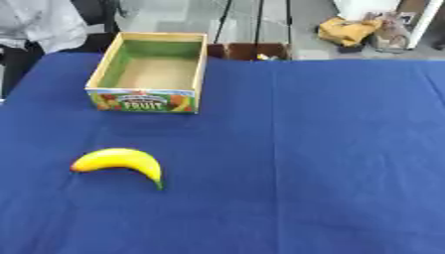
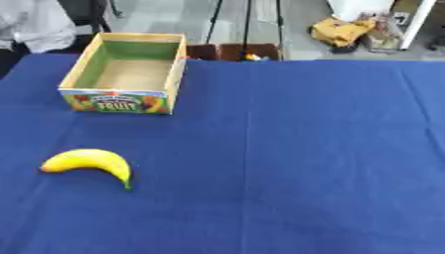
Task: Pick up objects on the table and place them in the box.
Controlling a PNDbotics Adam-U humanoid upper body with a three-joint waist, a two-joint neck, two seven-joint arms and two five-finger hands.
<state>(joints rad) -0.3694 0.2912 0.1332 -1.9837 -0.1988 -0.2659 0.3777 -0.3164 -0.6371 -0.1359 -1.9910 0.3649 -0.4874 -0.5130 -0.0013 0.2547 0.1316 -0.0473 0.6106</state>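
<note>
Neither hand in view. Banana (image 1: pixel 119 162) at 6 o'clock of box (image 1: pixel 196 79); I expect it may roll when grasped.

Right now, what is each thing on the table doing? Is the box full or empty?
box: upright, open on top, empty inside, standing on the far left part of the table.
banana: lying flat on the cloth in front of the box, apart from it, not yet in the box, nothing touching it.
blue cloth: spread over the table, with a few creases.
robot hand: none shows in either view.
</note>
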